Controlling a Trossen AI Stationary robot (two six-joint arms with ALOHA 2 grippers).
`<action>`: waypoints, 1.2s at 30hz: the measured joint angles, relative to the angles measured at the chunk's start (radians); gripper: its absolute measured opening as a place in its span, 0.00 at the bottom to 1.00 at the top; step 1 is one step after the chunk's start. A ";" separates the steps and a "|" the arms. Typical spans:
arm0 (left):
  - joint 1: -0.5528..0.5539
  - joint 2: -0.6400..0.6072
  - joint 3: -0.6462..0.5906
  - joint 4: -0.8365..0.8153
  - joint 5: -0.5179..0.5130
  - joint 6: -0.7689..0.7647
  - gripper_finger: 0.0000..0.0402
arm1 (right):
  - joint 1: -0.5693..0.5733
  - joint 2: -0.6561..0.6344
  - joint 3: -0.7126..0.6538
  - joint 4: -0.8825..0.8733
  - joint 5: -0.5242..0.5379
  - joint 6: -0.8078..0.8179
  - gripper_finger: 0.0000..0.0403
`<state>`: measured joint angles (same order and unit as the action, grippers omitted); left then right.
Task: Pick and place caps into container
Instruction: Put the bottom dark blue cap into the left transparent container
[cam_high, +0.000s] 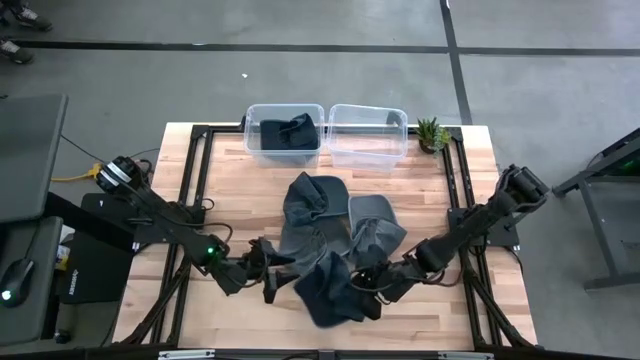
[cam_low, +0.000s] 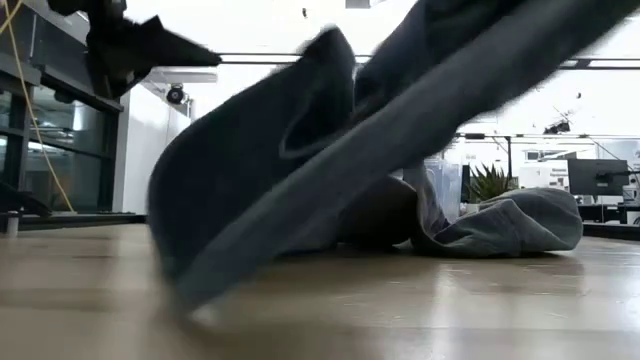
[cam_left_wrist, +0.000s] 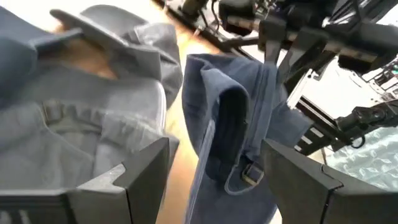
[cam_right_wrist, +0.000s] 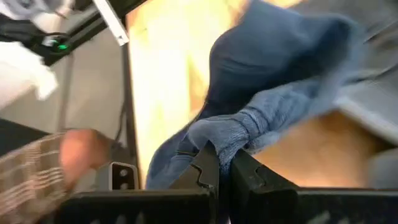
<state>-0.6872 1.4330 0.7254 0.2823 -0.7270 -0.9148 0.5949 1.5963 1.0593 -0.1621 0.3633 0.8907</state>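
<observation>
A dark slate-blue cap (cam_high: 330, 288) hangs near the table's front edge with my right gripper (cam_high: 372, 283) shut on it. It fills the low view (cam_low: 300, 170). My left gripper (cam_high: 268, 272) stands open just left of this cap. In the left wrist view the cap and its strap buckle (cam_left_wrist: 252, 171) show beyond the gap between my two fingers, and I cannot tell whether they touch it. Two greyer caps (cam_high: 315, 205) (cam_high: 375, 225) lie heaped mid-table. Another dark cap (cam_high: 285, 132) lies inside the left clear bin (cam_high: 250, 112). My right gripper pinches a bunched fold of the blue cap's fabric (cam_right_wrist: 233, 140) between its two shut fingers. The fingers come slanting down from the table's right side. The cap hangs slack below and ahead of them. Whether its lowest edge (cam_low: 190, 290) is clear of the table I cannot tell.
A second clear bin (cam_high: 400, 115) stands beside the first at the far edge, with a small potted plant (cam_high: 432, 133) to its right. A dark metal frame (cam_high: 458, 180) runs round the tabletop. A person's plaid sleeve and hand (cam_right_wrist: 62, 155) show beyond the table.
</observation>
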 joint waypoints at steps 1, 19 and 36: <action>0.000 -0.007 0.000 -0.002 -0.011 0.019 0.62 | 0.000 -0.007 0.035 -0.059 0.021 -0.010 0.00; 0.080 -0.058 0.000 0.102 -0.127 0.289 0.62 | -0.013 -0.051 0.597 -0.670 0.375 -0.227 0.00; 0.140 -0.058 0.000 0.375 -0.182 0.808 0.62 | -0.111 -0.050 0.855 -0.756 0.425 -0.470 0.00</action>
<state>-0.5477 1.3750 0.7254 0.6574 -0.9088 -0.1072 0.4838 1.5463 1.9139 -0.9181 0.7886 0.4212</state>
